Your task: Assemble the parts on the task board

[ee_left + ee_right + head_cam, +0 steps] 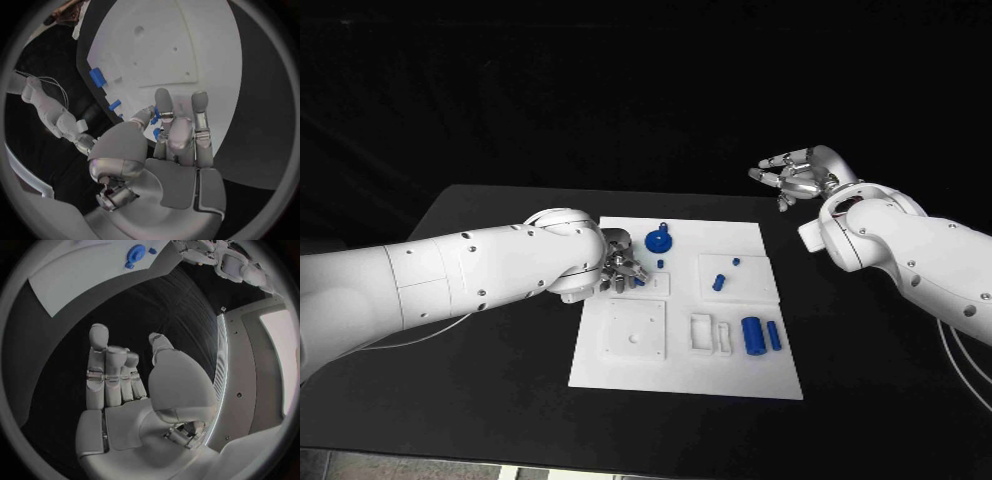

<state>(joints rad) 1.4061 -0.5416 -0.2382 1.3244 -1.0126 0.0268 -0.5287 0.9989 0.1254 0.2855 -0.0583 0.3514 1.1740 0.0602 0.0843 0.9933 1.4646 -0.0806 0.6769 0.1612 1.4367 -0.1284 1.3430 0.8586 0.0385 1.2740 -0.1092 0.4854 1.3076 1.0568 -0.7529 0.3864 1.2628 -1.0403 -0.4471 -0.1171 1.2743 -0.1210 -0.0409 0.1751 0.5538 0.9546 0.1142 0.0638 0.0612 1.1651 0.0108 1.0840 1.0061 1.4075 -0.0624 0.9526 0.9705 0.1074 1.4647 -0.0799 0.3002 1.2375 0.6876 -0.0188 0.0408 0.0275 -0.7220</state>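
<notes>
Left robot hand (620,268) pinches a small blue part (154,114) over the task board (687,375), apparently to seat it. Right robot hand (798,175) parked at 1 o'clock, open, empty.

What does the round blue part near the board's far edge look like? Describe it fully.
The round blue part looks like glossy blue plastic: a disc with a small knob or stub projecting from its far side. It sits on the white task board near the far edge, just beyond the left hand, whose fingers reach close to it; contact cannot be confirmed.
</notes>
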